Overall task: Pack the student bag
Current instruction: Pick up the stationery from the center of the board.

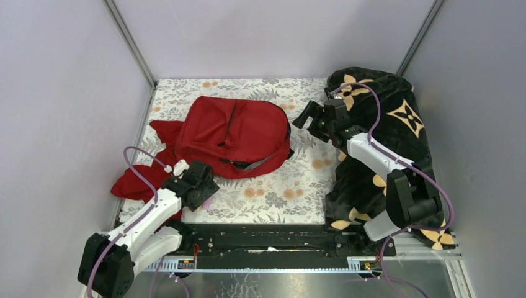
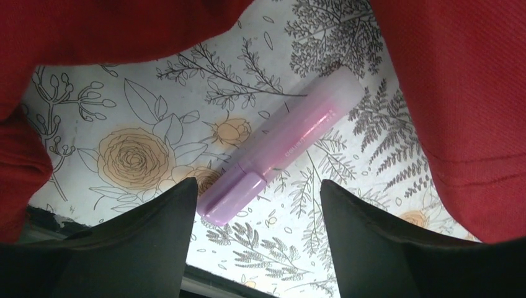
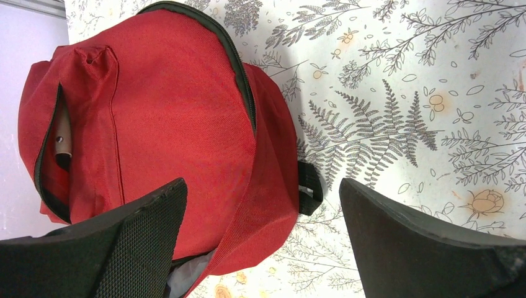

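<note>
Right hand (image 3: pixel 262 183) (spread wide) hangs just right of the student bag (image 3: pixel 155 105).

Texture check from my seat: mostly cloth, some plastic

The student bag (image 3: pixel 155 124) is matt dark-red woven fabric with a fine visible weave, black zipper tape, a black webbing loop and smooth grey lining at the edge. The marker (image 2: pixel 279 149) under my left gripper (image 2: pixel 259 186) is translucent lilac plastic, glossy, with a shine streak down the barrel; that gripper's fingers (image 2: pixel 136 248) are plain matt black. On my right gripper (image 3: pixel 262 183) one finger (image 3: pixel 142 242) has a rough, meshy pad. The table cover (image 2: pixel 124 112) is a smooth printed sheet with a slight sheen, cloth or vinyl I can't tell. The blanket (image 1: pixel 403 118) is fuzzy black plush, the loose red cloth (image 1: pixel 133 180) thin and matt. The frame rails (image 1: pixel 127 37) look like bare metal.
</note>
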